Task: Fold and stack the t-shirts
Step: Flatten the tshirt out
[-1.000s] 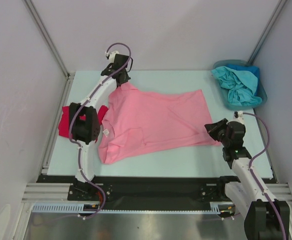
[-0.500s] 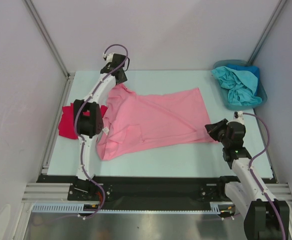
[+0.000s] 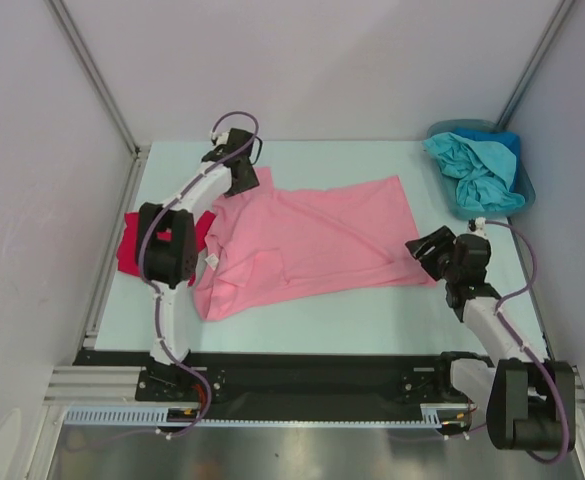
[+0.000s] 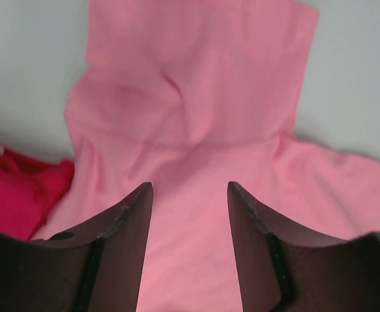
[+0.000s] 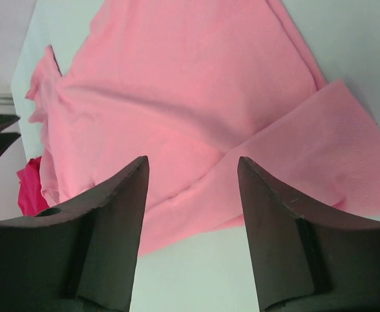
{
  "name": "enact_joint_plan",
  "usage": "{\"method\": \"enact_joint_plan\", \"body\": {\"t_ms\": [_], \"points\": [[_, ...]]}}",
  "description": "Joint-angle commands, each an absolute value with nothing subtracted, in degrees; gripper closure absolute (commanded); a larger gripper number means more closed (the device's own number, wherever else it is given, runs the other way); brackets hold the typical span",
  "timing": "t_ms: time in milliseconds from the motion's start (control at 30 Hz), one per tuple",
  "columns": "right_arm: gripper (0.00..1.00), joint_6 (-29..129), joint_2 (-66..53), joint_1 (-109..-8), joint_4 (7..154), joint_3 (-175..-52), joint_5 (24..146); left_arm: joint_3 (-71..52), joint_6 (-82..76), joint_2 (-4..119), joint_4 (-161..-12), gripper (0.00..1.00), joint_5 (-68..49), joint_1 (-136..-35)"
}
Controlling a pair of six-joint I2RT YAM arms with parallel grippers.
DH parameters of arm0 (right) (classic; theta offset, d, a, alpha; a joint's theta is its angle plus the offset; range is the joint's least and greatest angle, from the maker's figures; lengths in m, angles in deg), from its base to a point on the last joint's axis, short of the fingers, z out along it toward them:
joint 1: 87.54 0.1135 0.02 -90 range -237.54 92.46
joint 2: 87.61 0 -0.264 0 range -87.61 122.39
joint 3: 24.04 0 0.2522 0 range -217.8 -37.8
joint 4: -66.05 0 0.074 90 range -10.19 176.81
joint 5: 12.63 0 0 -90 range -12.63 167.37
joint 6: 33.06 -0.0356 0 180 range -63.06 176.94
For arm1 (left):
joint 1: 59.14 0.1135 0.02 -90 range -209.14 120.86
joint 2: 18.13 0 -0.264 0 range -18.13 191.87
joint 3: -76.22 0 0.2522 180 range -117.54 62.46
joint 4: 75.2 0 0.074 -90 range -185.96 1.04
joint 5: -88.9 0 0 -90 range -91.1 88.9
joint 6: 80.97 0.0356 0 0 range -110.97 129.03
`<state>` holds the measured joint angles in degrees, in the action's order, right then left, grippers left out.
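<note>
A light pink t-shirt (image 3: pixel 312 240) lies spread across the middle of the table, partly folded, with one layer overlapping near its right hem. My left gripper (image 3: pixel 240 178) hovers open over the shirt's far left part; its wrist view shows pink cloth (image 4: pixel 196 84) below and between the fingers (image 4: pixel 128 221), with nothing gripped. My right gripper (image 3: pixel 424 250) stands open just off the shirt's near right corner, above the hem (image 5: pixel 293 169) and bare table. A bright red t-shirt (image 3: pixel 130 245) lies folded at the left edge, partly under the left arm.
A blue bin (image 3: pixel 520 180) at the back right holds crumpled teal and blue t-shirts (image 3: pixel 472 165). White walls with metal posts close in the table on three sides. The black rail with both arm bases runs along the near edge.
Both grippers have opened, and the left one has let go of the pink t-shirt. The shirt's far left part has dropped flat onto the table, and the left gripper has shifted slightly nearer over it.
</note>
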<state>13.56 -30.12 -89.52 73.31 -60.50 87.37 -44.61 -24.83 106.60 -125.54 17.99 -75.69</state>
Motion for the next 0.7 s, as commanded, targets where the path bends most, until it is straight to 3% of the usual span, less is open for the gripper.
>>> {"method": "enact_joint_plan", "body": {"t_ms": [0, 267, 667], "points": [[0.37, 10.45, -26.62, -89.30, 68.22, -63.90, 88.35, -34.25, -28.05, 92.02, -120.70, 0.45, 15.86, -79.78], [0.38, 11.23, -30.39, -87.98, 71.54, -62.85, 86.60, -5.26, -31.39, 70.41, -111.29, 0.46, 12.87, -85.67], [0.39, 11.32, -34.79, -88.42, 74.27, -60.30, 86.25, 16.83, -37.90, 56.23, -109.09, 0.48, 15.24, -95.79]]}}
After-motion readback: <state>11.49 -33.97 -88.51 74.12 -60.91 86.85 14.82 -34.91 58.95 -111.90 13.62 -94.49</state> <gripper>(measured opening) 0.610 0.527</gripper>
